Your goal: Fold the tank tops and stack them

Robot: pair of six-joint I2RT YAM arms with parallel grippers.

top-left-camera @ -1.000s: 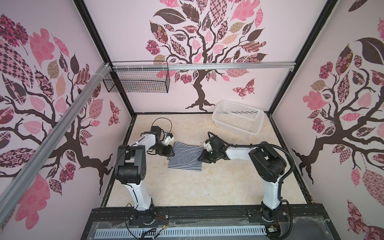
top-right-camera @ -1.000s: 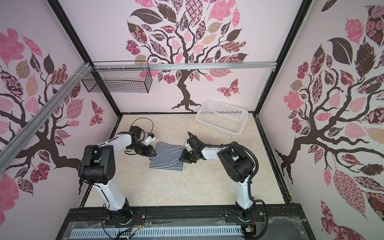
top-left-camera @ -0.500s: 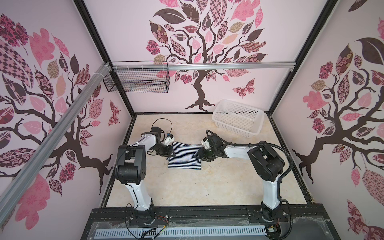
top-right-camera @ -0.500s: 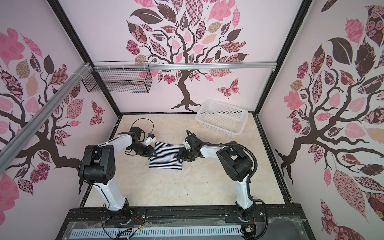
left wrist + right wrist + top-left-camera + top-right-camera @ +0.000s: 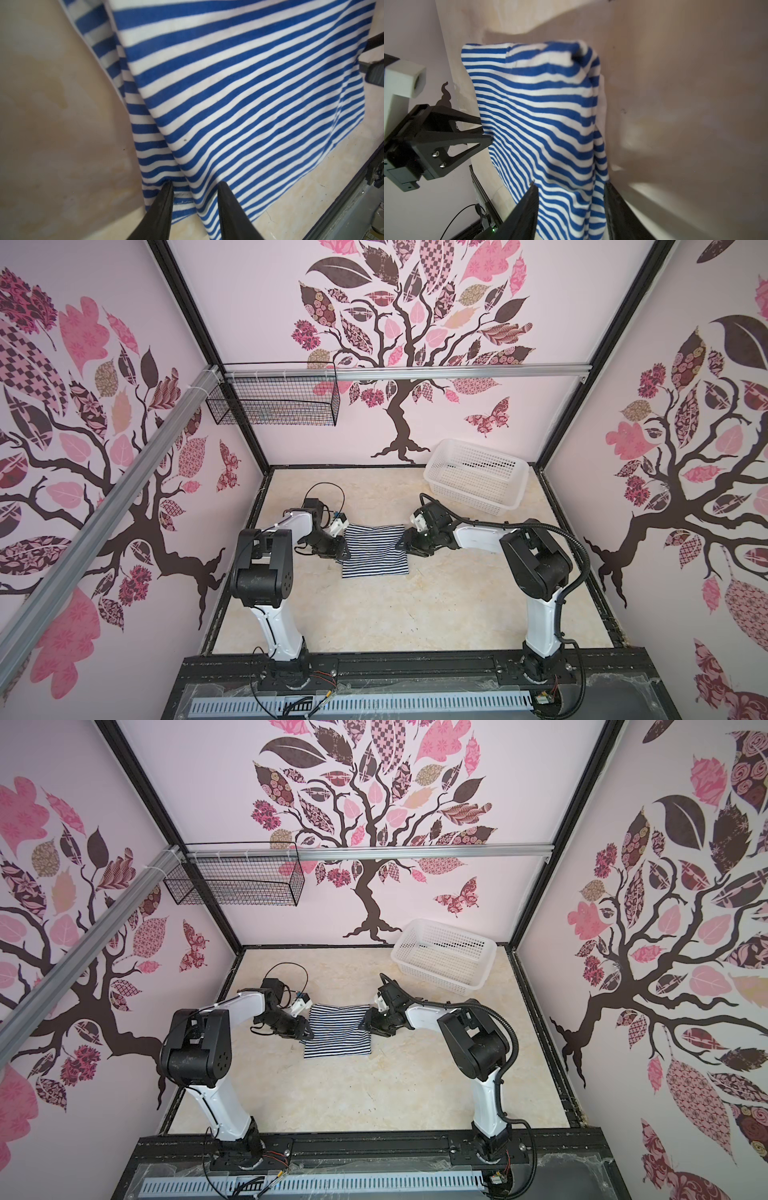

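Since a second ago my right gripper (image 5: 402,542) has spread wide. It now straddles the folded tank top (image 5: 374,549) at its 2 o'clock corner, mid table (image 5: 415,614). My left gripper (image 5: 340,551) is unchanged: part open, straddling the 9 o'clock edge.

1 striped pile of tank tops (image 5: 374,551) at the floor's centre; how many it holds cannot be told. 2 robot arms (image 5: 266,560), 2 grippers: left gripper (image 5: 341,551), right gripper (image 5: 402,542). 1 white basket (image 5: 465,489) at 1 o'clock. 1 wire basket (image 5: 274,406) at 11 o'clock.
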